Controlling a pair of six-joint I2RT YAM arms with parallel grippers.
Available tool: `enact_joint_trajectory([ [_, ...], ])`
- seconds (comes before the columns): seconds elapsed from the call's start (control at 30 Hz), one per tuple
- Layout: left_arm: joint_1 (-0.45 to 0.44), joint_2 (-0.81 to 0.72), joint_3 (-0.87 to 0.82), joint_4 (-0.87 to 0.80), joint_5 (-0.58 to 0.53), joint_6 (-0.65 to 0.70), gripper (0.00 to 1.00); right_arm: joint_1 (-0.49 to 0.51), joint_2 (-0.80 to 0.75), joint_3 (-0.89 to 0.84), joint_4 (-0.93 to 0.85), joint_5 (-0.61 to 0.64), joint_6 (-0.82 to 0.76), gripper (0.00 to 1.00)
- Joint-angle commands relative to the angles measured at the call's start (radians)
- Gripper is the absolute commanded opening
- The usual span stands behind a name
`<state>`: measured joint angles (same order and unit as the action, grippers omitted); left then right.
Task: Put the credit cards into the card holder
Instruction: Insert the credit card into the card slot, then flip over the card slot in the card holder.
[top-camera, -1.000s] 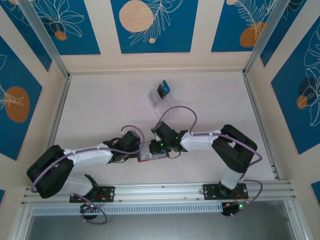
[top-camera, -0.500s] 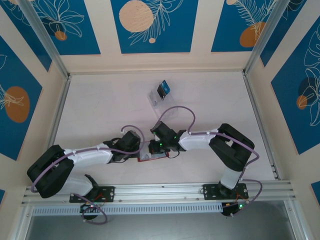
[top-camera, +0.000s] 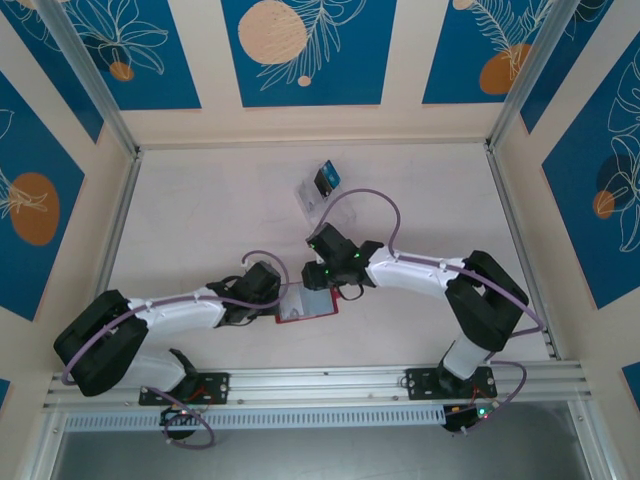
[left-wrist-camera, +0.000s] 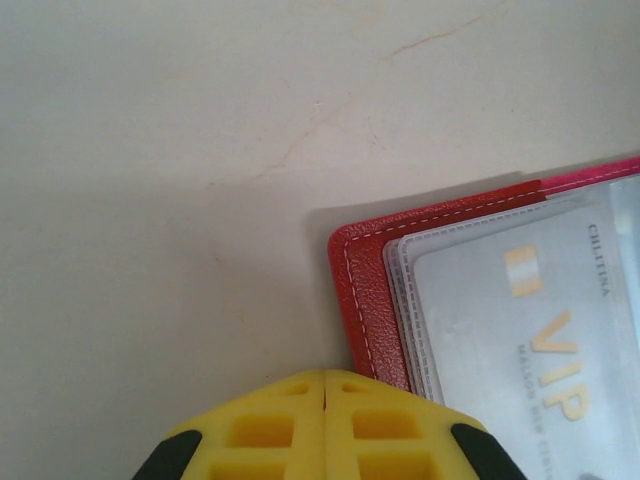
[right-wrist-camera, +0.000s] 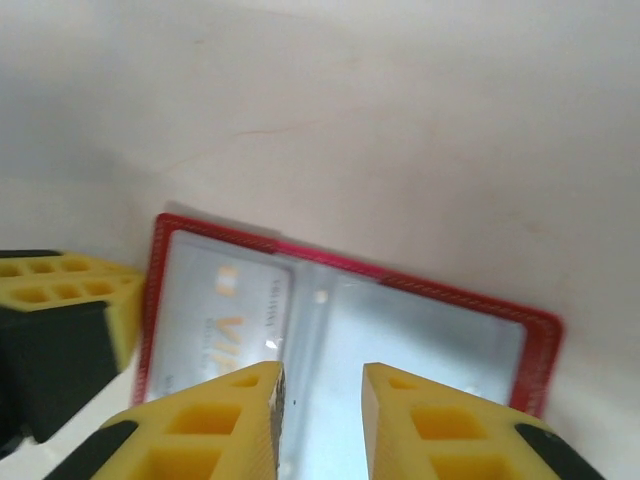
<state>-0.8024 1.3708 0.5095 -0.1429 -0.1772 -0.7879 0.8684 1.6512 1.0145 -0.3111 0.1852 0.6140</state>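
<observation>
Right wrist | card holder (right-wrist-camera: 430, 335) open, VIP card (right-wrist-camera: 225, 310) sleeved | right gripper (right-wrist-camera: 322, 385) parted, empty | left gripper (left-wrist-camera: 325, 392) clenched

A clear rack (top-camera: 314, 201) stands on the table (top-camera: 200, 220)

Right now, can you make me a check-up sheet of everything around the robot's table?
Surface: pale off-white tabletop, faint hairline marks.
Job's things: rectangular red leather-like card holder lies open and flat; a pale card with gold VIP lettering sits under its clear pocket; blue and black plastic cards stand at the rack.
Clutter: clear plastic slotted rack at the far side.
Grippers: left gripper shut at the holder's edge; right gripper open, empty, above the holder.
Cables: purple cables run along both arms.
Surroundings: blue leaf-patterned wall panels, metal frame rails.
</observation>
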Motion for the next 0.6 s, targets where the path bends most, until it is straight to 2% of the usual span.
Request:
enact_joint_trajectory([
  [0.0,-0.005,0.105,-0.071,0.092,0.071,-0.022,0.05,-0.005,0.052,0.046,-0.098,0.067,-0.058,0.31],
  [0.43,-0.005,0.098,-0.081,0.101,0.070,-0.021,0.05,0.032,0.178,0.049,-0.121,0.127,-0.036,0.37],
  [0.57,-0.004,0.094,-0.078,0.097,0.067,-0.020,0.05,0.056,0.213,0.041,-0.129,0.142,-0.011,0.36],
])
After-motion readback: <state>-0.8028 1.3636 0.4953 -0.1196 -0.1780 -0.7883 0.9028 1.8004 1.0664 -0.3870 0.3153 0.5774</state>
